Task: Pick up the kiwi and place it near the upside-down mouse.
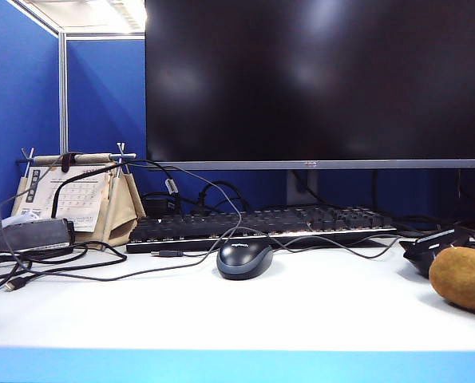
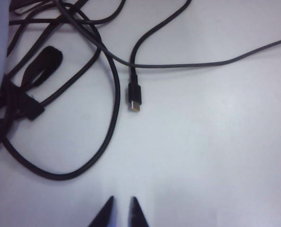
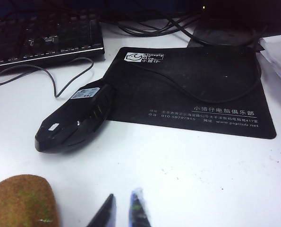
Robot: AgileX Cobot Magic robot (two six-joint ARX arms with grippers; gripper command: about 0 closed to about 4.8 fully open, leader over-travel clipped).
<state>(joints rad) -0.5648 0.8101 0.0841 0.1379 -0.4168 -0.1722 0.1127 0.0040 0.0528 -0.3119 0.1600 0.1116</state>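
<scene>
Kiwi: the brown, matt, fuzzy-skinned oval kiwi (image 1: 463, 278) is lying on the white tabletop (image 1: 301, 311) at the right edge of the exterior view, touched by neither gripper; the right wrist view is showing it (image 3: 22, 201) just beside the right gripper's tips.
Upside-down mouse: the glossy black, angular wired mouse (image 3: 76, 118) is lying belly-up with a pale label showing, one end resting on the corner of the mouse pad; in the exterior view it (image 1: 429, 249) is sitting just behind and left of the kiwi, near it, though whether the two are touching cannot be told.
Mouse pad: the black rectangular mouse pad with white print (image 3: 201, 90) is lying flat beside the upside-down mouse.
Other mouse: the smooth dark blue-grey dome-shaped mouse (image 1: 244, 259) is sitting upright near the middle of the tabletop, in front of the black keyboard (image 1: 261, 226).
Monitor: the large dark-screened monitor (image 1: 313, 80) is standing behind the keyboard.
Cables: black cables (image 2: 83, 94) are looping over the tabletop, one ending in a small plug (image 2: 134, 99).
Left gripper: the left gripper (image 2: 120, 215) is hovering over the bare tabletop near the cables, jaws nearly together and gripping nothing.
Right gripper: the right gripper (image 3: 123, 211) is hovering above the tabletop between the kiwi and the mouse pad, jaws close together and empty.
</scene>
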